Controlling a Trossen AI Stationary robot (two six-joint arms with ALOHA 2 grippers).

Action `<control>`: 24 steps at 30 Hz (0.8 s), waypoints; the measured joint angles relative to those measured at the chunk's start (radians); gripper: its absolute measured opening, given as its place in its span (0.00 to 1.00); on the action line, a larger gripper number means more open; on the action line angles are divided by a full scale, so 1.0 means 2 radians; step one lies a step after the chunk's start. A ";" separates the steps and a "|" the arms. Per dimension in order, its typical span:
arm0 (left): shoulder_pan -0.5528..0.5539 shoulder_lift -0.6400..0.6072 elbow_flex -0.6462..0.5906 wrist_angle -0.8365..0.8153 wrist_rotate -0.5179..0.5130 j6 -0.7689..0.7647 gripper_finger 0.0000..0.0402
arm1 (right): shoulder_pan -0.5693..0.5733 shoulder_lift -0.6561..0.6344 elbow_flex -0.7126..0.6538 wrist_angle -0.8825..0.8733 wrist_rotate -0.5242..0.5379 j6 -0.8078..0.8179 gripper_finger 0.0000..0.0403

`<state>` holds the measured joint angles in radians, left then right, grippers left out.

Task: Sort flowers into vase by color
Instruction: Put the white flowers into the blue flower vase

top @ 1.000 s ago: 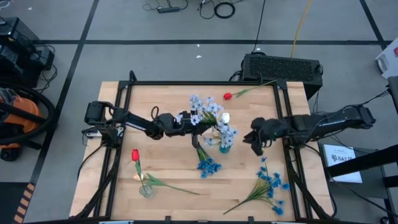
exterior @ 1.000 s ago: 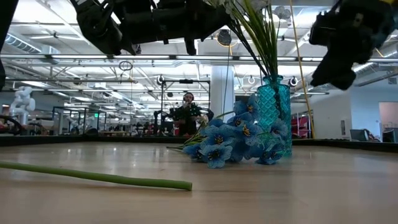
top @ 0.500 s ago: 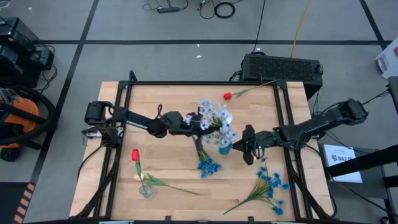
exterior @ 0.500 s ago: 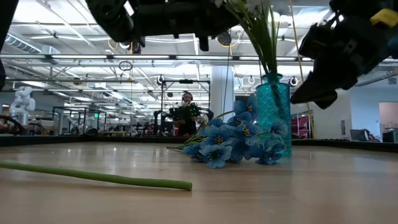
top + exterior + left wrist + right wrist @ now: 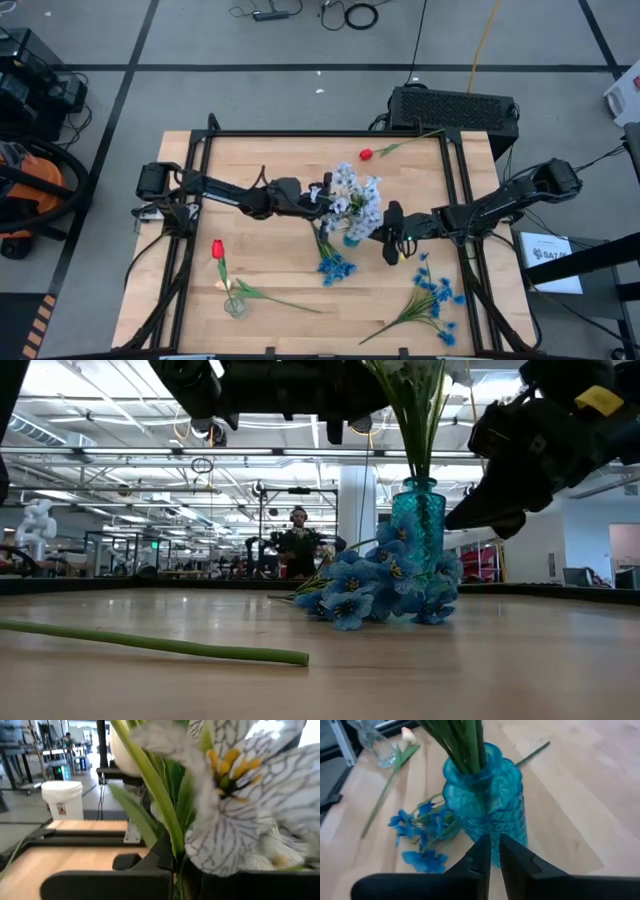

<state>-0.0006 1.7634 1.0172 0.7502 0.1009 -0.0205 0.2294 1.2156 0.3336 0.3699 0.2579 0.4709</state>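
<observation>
Left hand (image 5: pixel 322 197): I hold it above mid-table, pressed together on the stems of the pale grey-blue sprays (image 5: pixel 355 200), whose lower ends stand in the vase.
Right hand (image 5: pixel 490 851): I have it just beside the teal vase (image 5: pixel 486 800) on its right side, fingers nearly pressed together with a thin gap showing, pinching nothing; whether the tips touch the glass I cannot tell.
Teal vase: upright near the table's middle, green stems rising from its mouth.
Bright blue spray, near (image 5: pixel 335 266): lying on the table just in front of the vase, blooms against its foot in the low view; unsorted.
Bright blue spray, far (image 5: pixel 432 297): lying loose toward the front right of the table (image 5: pixel 270 160); unsorted.
Red tulip, back (image 5: pixel 367 154): lying near the rear edge; unsorted.
Red tulip, front (image 5: pixel 217 248): standing at front left, stem in the clear glass vase (image 5: pixel 235 306).
Cream tulip (image 5: pixel 408 735): lying just beside the clear vase, not in it as far as I can judge.
Progress: I judge one colour placed or nearly so; blue, the other red and cream remain.
</observation>
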 joint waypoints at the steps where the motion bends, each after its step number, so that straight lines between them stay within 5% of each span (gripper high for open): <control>1: 0.000 0.000 0.000 -0.012 0.000 0.000 0.03 | 0.000 0.002 0.000 0.003 0.004 -0.001 0.08; 15: -0.010 0.010 0.000 -0.046 -0.002 0.000 0.04 | -0.004 0.011 0.000 0.024 0.016 -0.007 0.08; 24: -0.004 0.009 0.000 -0.056 -0.025 0.000 0.25 | -0.004 0.011 0.000 0.030 0.012 0.009 0.08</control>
<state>-0.0092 1.7817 1.0172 0.6374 0.0506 -0.0204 0.2218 1.2385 0.3336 0.4291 0.2829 0.4890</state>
